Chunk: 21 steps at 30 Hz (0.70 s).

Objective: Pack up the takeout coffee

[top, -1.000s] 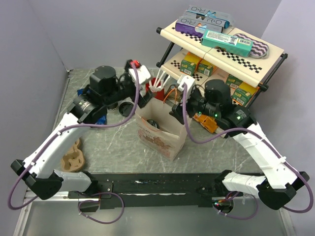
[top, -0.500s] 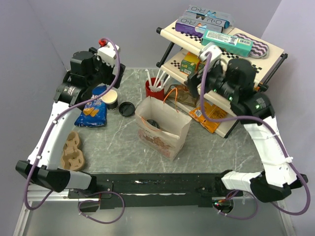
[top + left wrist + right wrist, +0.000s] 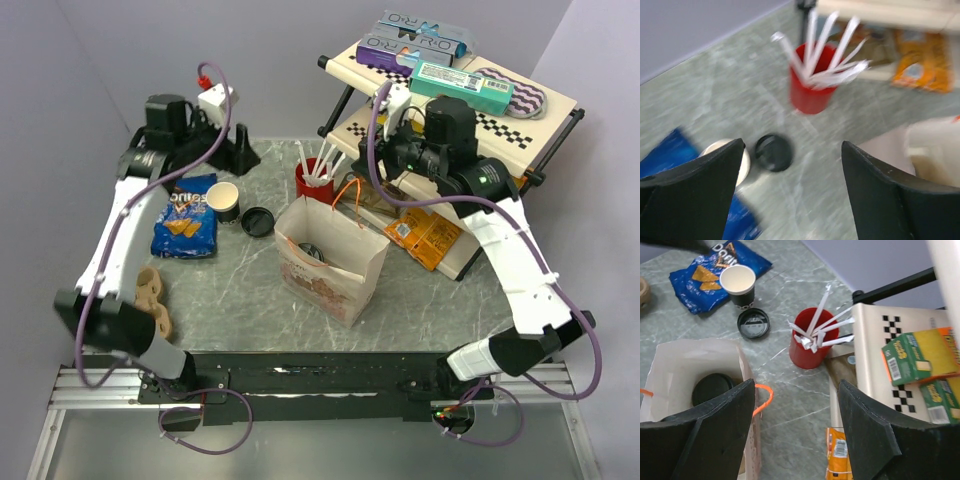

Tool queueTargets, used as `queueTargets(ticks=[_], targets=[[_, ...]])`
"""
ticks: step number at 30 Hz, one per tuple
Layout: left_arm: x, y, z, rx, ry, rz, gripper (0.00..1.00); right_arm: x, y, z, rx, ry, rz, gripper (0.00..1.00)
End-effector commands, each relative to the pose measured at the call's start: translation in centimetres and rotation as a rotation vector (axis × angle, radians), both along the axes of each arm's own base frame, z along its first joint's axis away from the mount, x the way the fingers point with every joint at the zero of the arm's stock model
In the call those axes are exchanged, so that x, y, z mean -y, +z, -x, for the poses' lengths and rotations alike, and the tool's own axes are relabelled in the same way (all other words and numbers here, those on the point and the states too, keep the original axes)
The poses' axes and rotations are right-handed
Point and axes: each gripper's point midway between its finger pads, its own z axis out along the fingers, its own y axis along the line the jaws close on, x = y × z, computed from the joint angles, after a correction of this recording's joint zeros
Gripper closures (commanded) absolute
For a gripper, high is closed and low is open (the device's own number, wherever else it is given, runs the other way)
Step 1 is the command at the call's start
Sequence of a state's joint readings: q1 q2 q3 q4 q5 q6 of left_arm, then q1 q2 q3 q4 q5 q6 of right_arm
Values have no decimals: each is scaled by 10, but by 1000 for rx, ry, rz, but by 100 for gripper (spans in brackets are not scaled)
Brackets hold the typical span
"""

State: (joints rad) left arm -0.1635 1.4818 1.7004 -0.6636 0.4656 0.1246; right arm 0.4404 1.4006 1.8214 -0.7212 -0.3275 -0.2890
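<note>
I have the takeout coffee in sight as a small paper cup standing upright and uncapped, cream-white inside with a dark sleeve around the outside. Its round black lid lies flat on the bench just beside it, on the side towards the paper bag. The cup sits towards the far left corner of the bench, right against the edge of a blue chip bag. My left pincer hangs released with nothing between its fingers, above the bench near the far edge and a little beyond the cup. In its wrist view the cup peeks out from behind the left finger and the lid shows in the gap. My right pincer is also spread wide and empty, up by the rack on the far right and well apart from the cup. The red cup of white straws and the open paper bag lie between them. Something dark and round rests at the bottom of that bag, though I cannot tell what it is.
</note>
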Motion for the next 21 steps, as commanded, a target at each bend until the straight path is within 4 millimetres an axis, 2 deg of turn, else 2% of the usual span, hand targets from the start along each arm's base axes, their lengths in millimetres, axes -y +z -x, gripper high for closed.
queueTargets(ticks=[1,4,5,6,7,8,9,10,13,16,21], targets=[[44,12,-45,-49,-81,266,18,-8,23,5,21,49,-57,27],[64,4,-79,-64,-67,307,20,-6,19,9,8,47,-38,27],[74,-16,-94,-107,-55,306,19,-4,19,9,2,43,-34,28],[78,-6,-104,-82,-51,320,19,-2,17,9,-6,29,-27,28],[80,-10,-112,-89,-41,323,19,-1,17,11,-11,26,-23,28],[88,-32,-125,-134,-27,317,19,0,17,12,-16,22,-23,28],[87,-24,-134,-106,-11,318,19,3,16,12,-19,9,-19,28],[90,-27,-139,-107,-11,321,19,3,15,14,-26,5,-16,28],[95,-58,-157,-164,4,332,19,12,13,16,-30,-26,-5,28],[103,-74,-166,-192,-10,355,23,17,9,19,-32,-41,11,28],[112,-88,-173,-202,-45,356,32,22,3,21,-34,-51,41,28]])
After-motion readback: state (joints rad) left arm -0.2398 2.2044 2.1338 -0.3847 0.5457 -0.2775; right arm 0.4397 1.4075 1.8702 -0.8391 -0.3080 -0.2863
